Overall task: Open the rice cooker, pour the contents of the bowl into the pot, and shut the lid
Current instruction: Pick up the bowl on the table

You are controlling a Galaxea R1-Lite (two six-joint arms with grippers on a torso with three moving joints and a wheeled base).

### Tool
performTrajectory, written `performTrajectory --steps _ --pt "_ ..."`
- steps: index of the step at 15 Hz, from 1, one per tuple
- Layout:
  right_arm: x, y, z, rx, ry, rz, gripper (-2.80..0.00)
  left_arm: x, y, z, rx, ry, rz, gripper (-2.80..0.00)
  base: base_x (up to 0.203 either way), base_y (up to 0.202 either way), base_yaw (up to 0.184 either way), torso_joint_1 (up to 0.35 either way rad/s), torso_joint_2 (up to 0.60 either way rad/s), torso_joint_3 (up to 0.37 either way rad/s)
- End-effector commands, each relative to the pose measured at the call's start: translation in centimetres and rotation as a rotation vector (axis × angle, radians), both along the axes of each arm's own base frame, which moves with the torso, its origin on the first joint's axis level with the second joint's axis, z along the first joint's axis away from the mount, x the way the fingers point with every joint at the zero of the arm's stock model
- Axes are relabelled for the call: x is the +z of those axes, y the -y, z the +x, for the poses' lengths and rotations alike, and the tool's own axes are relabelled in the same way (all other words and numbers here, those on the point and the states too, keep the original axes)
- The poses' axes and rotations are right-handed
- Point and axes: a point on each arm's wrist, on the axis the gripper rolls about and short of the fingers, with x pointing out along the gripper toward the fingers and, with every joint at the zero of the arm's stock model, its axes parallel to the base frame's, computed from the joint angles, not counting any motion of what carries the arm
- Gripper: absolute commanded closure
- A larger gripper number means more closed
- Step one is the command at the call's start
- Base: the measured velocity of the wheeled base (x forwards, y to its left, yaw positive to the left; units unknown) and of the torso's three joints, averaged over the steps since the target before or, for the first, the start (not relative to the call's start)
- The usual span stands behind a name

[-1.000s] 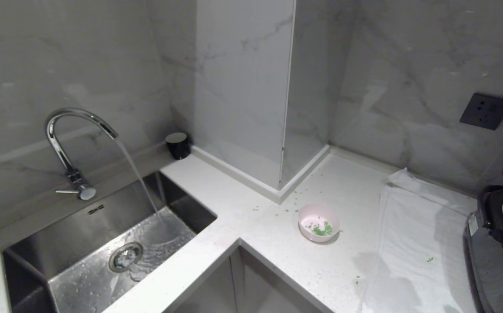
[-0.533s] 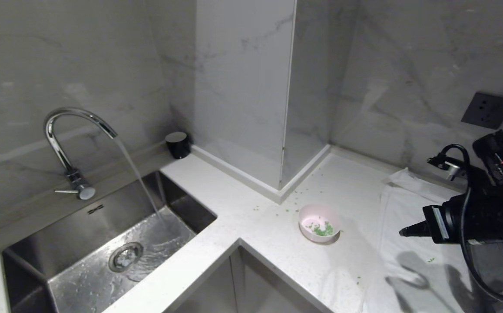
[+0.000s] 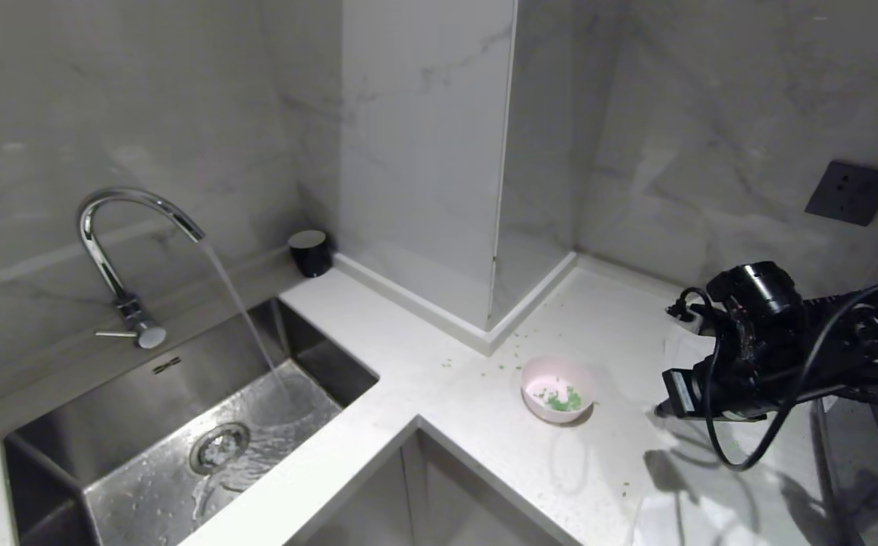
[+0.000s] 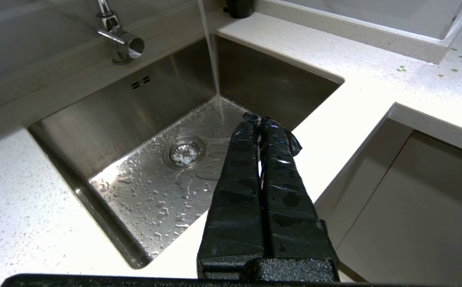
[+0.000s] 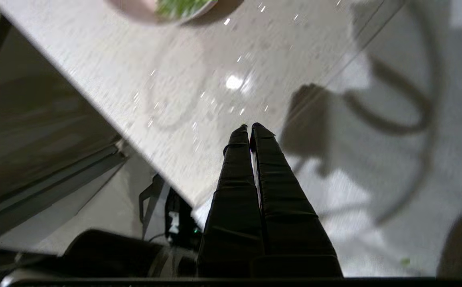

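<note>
Since the earlier frame, right gripper [image 3: 663,409] has advanced toward bowl [image 3: 557,388]; fingers pressed together, empty. Bowl sits on tabletop [image 3: 469,394] just ahead of fingers. Left gripper [image 4: 258,118] closed, empty.

Open counter around the bowl, walls close behind

The bowl [image 3: 557,389] stands alone on bare countertop [image 3: 469,425], open on every side; the right gripper [image 5: 250,126], fingers pressed together, hangs just beside it, apparently above the white cloth [image 5: 374,191]. The marble pillar [image 3: 424,167] blocks the back.
</note>
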Motion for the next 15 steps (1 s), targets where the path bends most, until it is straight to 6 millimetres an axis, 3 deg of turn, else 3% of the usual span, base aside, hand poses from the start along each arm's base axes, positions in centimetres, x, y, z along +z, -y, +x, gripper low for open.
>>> performTrajectory --steps 1,6,10,15 --pt "-3.1 0.7 3.0 -0.04 -0.029 -0.029 0.0 0.0 0.0 0.0 0.002 0.002 -0.006 0.0 0.0 0.0 0.0 0.0 0.0 0.0" --pt "-3.7 1.6 6.3 -0.051 0.018 0.024 0.0 0.0 0.0 0.0 0.003 0.005 -0.006 0.0 0.0 0.0 0.0 0.0 0.0 0.0" --pt "-6.1 1.2 8.2 -0.032 -0.02 0.056 0.0 0.0 0.0 0.0 0.004 0.005 -0.007 0.0 0.0 0.0 0.0 0.0 0.0 0.0" --pt "-6.5 -1.3 9.2 0.026 -0.009 0.08 0.0 0.0 0.0 0.0 0.004 0.005 -0.009 0.0 0.0 0.0 0.0 0.0 0.0 0.0"
